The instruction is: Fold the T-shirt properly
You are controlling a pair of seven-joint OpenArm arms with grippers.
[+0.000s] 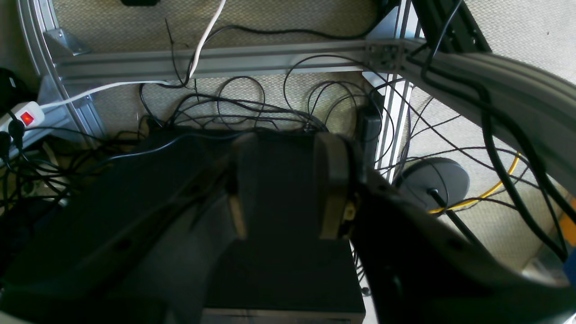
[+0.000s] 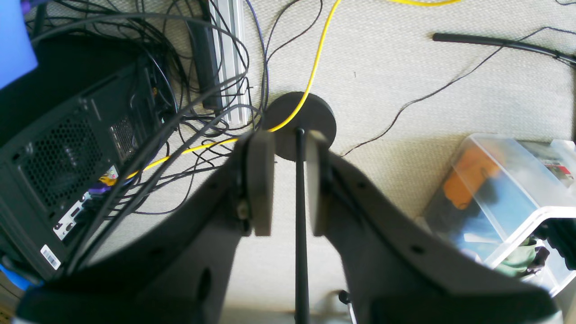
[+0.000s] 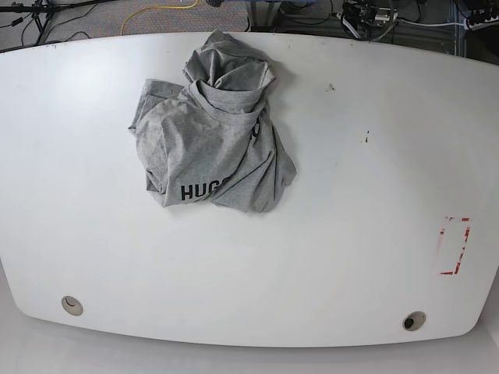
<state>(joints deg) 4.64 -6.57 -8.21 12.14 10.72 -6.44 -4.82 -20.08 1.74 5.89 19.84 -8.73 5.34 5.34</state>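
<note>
In the base view a grey T-shirt [image 3: 210, 128] with black lettering lies crumpled in a heap on the white table [image 3: 351, 234], toward the back left. Of my arms, only the left shows in that view. My left gripper [image 1: 288, 180] also appears in the left wrist view, hanging above the floor and a dark computer case, jaws apart with nothing between them. In the right wrist view my right gripper [image 2: 290, 180] also faces the floor. Its fingers [image 2: 261, 180] stand a narrow gap apart and hold nothing; a thin black stand pole shows through the gap.
A red tape outline [image 3: 454, 245] marks the table's right side. Below the table lie tangled cables, a black computer case [image 2: 67, 157], an aluminium frame [image 1: 225, 58], a power strip [image 1: 22, 118], a round stand base [image 2: 299, 121] and a clear plastic box [image 2: 504, 189].
</note>
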